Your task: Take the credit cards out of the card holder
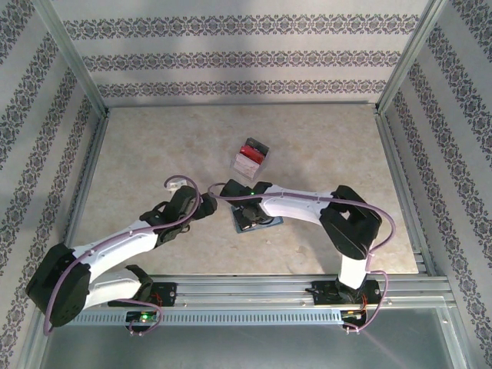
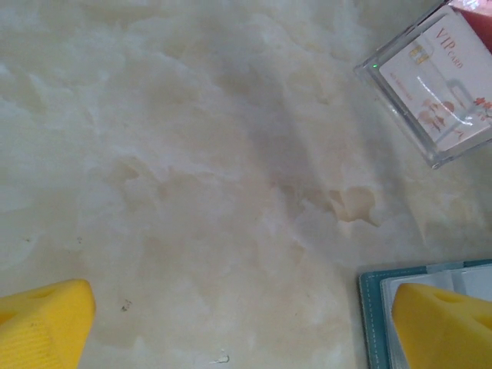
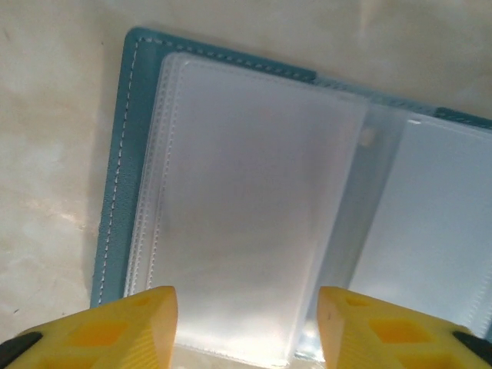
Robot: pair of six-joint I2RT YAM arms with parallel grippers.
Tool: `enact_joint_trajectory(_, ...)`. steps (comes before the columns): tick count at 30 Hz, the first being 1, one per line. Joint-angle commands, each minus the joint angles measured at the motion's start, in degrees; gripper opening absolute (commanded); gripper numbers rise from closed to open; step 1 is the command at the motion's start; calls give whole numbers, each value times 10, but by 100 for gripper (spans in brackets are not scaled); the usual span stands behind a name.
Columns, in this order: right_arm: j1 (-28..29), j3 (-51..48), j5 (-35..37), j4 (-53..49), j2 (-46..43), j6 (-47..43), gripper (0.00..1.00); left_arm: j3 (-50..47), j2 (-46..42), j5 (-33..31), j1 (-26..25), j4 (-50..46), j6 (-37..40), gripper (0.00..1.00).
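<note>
Carrying it all: the tabletop (image 1: pixel 154 154), pale and marbled, is bare between the left fingers (image 2: pixel 46 327).
Card holder (image 3: pixel 115 154): teal and opened flat, it lies directly beneath the right fingers (image 3: pixel 115 330). One corner reaches under the right-hand one of the left fingers. I'd say it lies spread like this so the pockets face up for picking.
Sleeves (image 3: pixel 246 192): these are stacked clear pockets inside the holder, and the top one runs through the gap between the right fingers. It looks milky and empty. Whether a card hides in the lower ones I cannot tell.
Clear box (image 2: pixel 403 115): it sits well beyond the left fingers, off to their right and apart from the holder. It looks like the drop spot.
Card in box (image 2: pixel 434 84): a white card printed "VIP card" with red markings stands upright inside.
Right fingers: they are parted and pinching nothing I can see, poised over the top sleeve, probably ready to work at its edge.
Left fingers: they are spread wide and released, with nothing between them. They hang just beside the holder, I reckon to steady it if needed.
</note>
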Motion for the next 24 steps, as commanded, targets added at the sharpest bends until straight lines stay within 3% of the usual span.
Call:
enact_joint_trajectory(1, 4, 22, -17, 11, 12, 2, 55, -12, -10, -8, 9, -9, -12, 99)
enact_joint_trajectory(7, 9, 23, -23, 15, 16, 4, 66, -12, -5, -2, 11, -5, -11, 99)
enact_joint_trajectory(12, 7, 20, -13, 13, 19, 3, 68, -11, -1, 2, 11, -4, -10, 99)
enact_joint_trajectory(24, -11, -9, -36, 43, 29, 6, 50, -6, -1, 7, 11, -4, -2, 99)
